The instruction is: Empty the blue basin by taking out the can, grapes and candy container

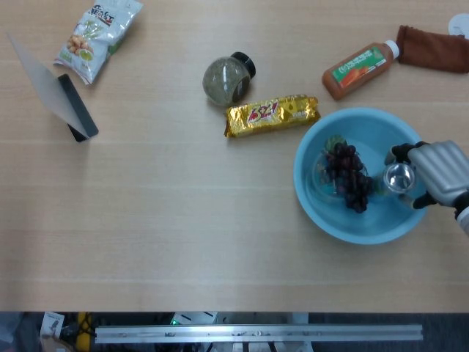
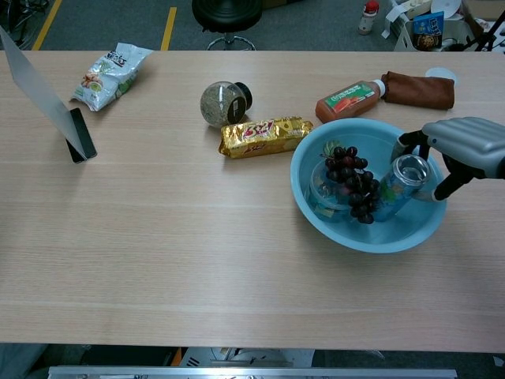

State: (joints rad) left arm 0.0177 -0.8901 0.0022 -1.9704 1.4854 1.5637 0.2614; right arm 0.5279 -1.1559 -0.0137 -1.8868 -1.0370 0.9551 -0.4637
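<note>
Chest view shows can (image 2: pixel 398 186) leaning in basin (image 2: pixel 359 237) beside grapes (image 2: pixel 352 182); head view only its top. My right hand (image 2: pixel 461 150) cups it, fingers spread, contact unclear. Left unseen.

Head view straight down, chest view slanting forward — same table (image 1: pixel 183 220) probably

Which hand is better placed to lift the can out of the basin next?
Right. The right hand sits at the blue basin's right rim with fingers spread around the can, though a closed grip is not visible. The left hand is in neither view.
</note>
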